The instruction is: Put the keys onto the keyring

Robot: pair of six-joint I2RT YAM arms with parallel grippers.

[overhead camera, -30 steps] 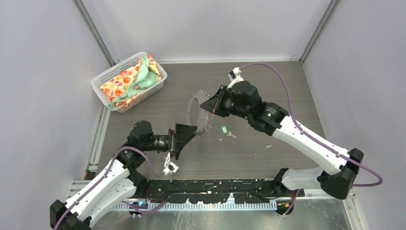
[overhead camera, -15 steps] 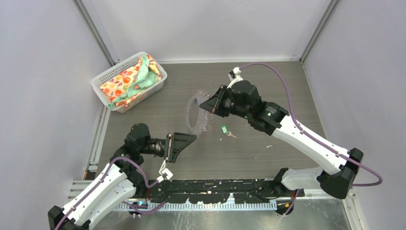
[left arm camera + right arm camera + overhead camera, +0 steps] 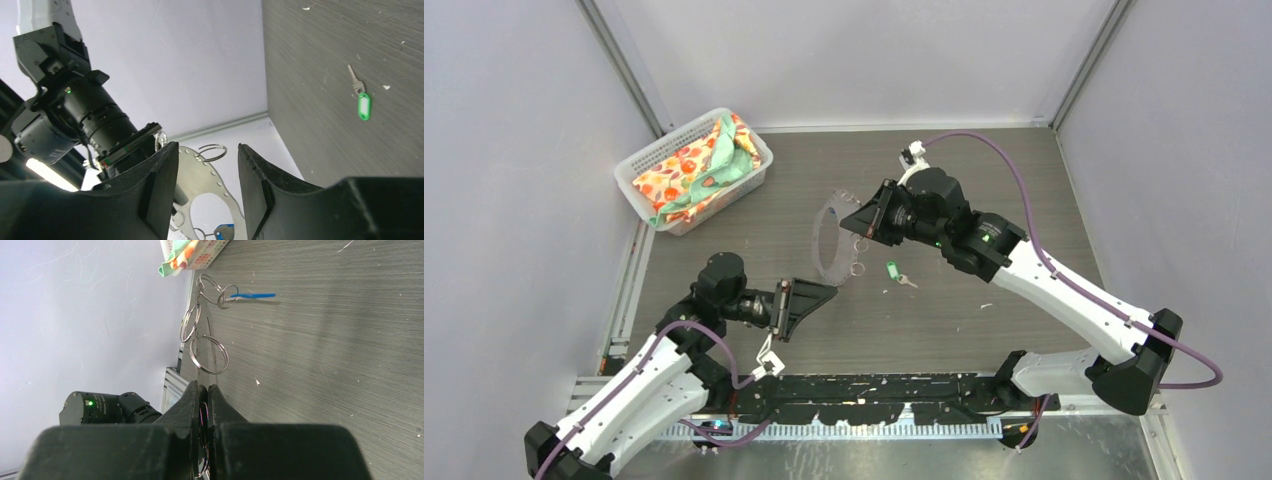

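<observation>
Two keys were in play. The blue-tagged key [image 3: 252,295] appeared to hang already from one of the small split rings on the keyring [image 3: 828,238]. The green-tagged key [image 3: 892,270] lay flat on the table [image 3: 924,330] near its centre, just beside the keyring's lower end and apart from it.

The right gripper [image 3: 861,222] was clamped tight on the keyring's edge and held it upright above the table's middle. The left gripper [image 3: 816,292] was empty, with its jaws partly apart, pointing toward the keyring from the near-left side.

Judged step: fetch the green-tagged key with the left gripper.
1. Approach from above and grip the plastic tag, not the thin blade, because the tag offers the wider, less slippery face.
2. Leave the hole end of the key exposed for threading.
3. Hold the keyring steady and keep a free split ring facing the left arm.

Clearance: open table lay between the green-tagged key and the near edge, and more toward the right edge. The right arm crossed above the table from the near-right corner, so a low path from the near-left looked safest. The white mesh basket [image 3: 661,141] of cloth sat in the far-left corner, well apart from the work. Walls closed the left, right and far edges.
</observation>
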